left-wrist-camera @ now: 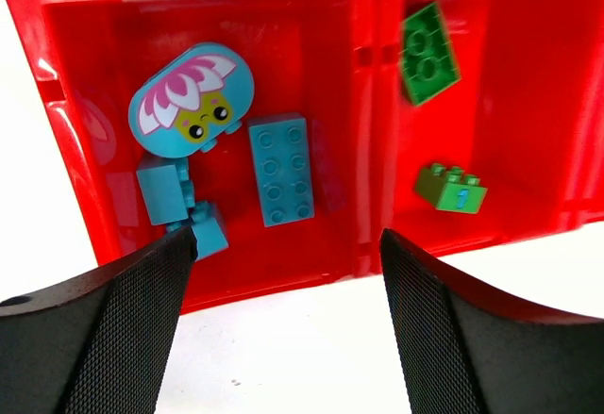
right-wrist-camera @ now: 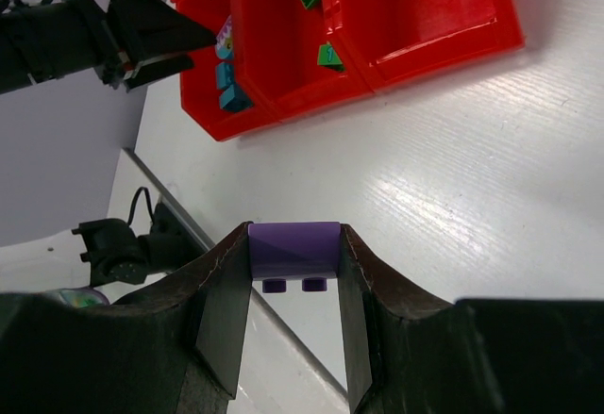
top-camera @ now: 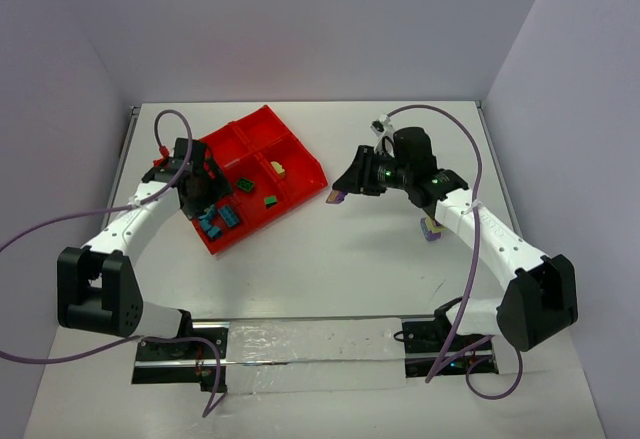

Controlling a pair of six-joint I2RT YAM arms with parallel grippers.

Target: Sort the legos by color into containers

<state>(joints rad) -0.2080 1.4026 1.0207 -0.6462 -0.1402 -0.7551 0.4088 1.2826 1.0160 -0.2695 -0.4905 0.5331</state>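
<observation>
One green lego (left-wrist-camera: 451, 188) marked "1", inside the red tray (left-wrist-camera: 370, 197).

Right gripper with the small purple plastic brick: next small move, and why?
Probably swing the right gripper left to a bare far compartment of the red plastic divided tray: it is shut on the small purple plastic brick over the white table, outside the tray.

You are looking at a robot lab test cell: a white table (top-camera: 340, 269) boxed in by plain pale walls (top-camera: 300, 29) at 9, 12 and 3 o'clock. A left arm (top-camera: 130, 221) and a right arm (top-camera: 492, 241) are bolted to a rail (top-camera: 300, 362) at 6 o'clock, trailing loose purple cables (top-camera: 432, 107).
</observation>
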